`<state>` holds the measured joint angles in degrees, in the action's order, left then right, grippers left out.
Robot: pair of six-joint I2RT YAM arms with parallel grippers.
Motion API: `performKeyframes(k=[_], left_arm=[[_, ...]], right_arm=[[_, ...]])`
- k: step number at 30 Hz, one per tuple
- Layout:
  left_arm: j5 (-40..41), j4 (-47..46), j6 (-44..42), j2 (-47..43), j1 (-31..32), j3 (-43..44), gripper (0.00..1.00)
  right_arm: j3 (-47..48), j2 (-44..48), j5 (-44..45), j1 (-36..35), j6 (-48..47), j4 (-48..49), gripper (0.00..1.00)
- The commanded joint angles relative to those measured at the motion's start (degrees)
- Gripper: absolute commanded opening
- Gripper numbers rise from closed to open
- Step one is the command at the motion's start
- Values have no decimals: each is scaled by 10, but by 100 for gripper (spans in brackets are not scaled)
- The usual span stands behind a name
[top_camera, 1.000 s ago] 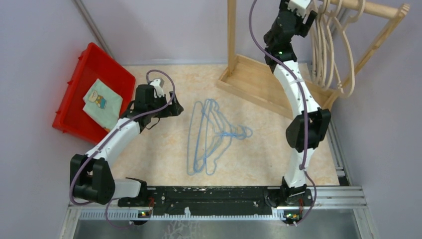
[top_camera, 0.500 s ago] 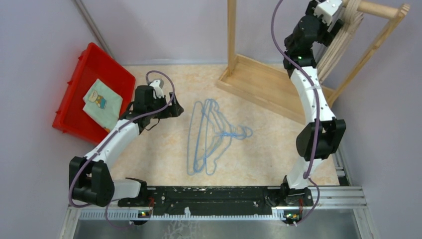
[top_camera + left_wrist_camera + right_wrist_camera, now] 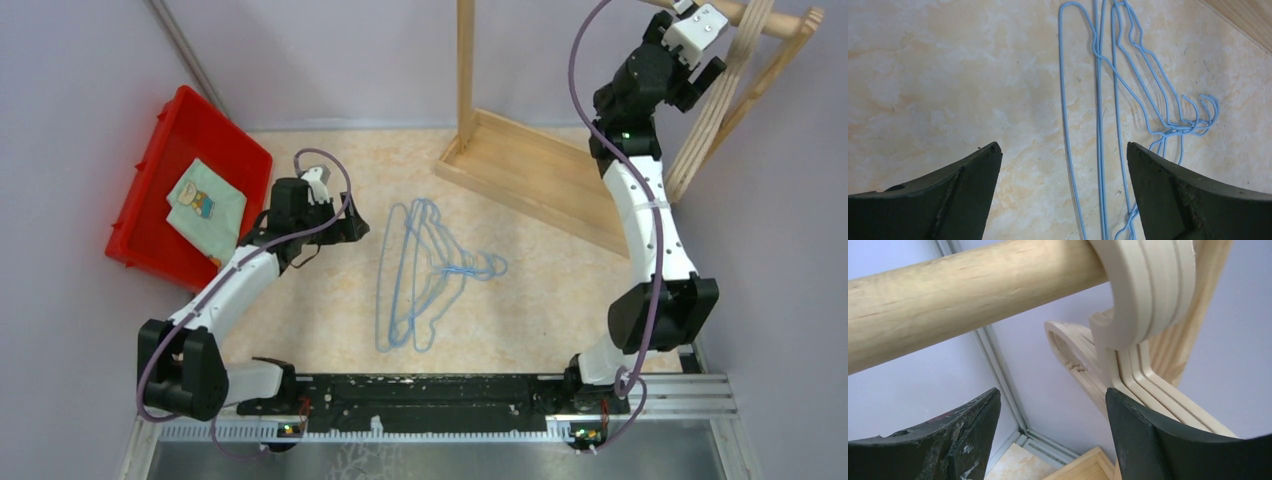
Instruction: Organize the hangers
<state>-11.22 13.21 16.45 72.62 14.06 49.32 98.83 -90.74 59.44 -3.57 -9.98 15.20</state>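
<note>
Just bunched wooden hangers (image 3: 1148,295) toward four o'clock, right gripper (image 3: 1052,392) released, empty. Leaves wire hangers (image 3: 1099,150) under released left gripper (image 3: 1063,146).

No legible text, label, brand, number or sign in any of the three views. The only printed mark noted is a small coloured cartoon figure on the pale green cloth (image 3: 205,200) lying in the red bin (image 3: 220,140), seen from the top camera. It is too small to tell whether it carries any lettering.
</note>
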Motion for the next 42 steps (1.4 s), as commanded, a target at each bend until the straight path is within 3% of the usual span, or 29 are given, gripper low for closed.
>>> performKeyframes(k=[1, 8, 17, 25, 29, 33, 42], left_arm=[[-13, -1, -9, -25, -3, -14, 100], [-14, -2, -15, -37, -4, -27, 100], [-11, -4, -19, -32, -4, -28, 100], [-12, -4, -44, -17, -4, -23, 100], [-28, 5, -60, -5, 1, -12, 100], [-20, 5, -61, 8, 60, -3, 98], [65, -28, -11, 68, 269, -31, 88]], right_arm=[[-19, 55, 21, 10, -16, 23, 77], [-30, 86, 5, 13, 38, -54, 77], [-11, 115, -175, -6, 112, -215, 77], [-19, 133, -205, -114, 79, -285, 78], [-69, 150, -208, -172, 104, -304, 78], [-110, 150, -235, -205, 141, -335, 77], [-148, 171, -291, -207, 176, -349, 76]])
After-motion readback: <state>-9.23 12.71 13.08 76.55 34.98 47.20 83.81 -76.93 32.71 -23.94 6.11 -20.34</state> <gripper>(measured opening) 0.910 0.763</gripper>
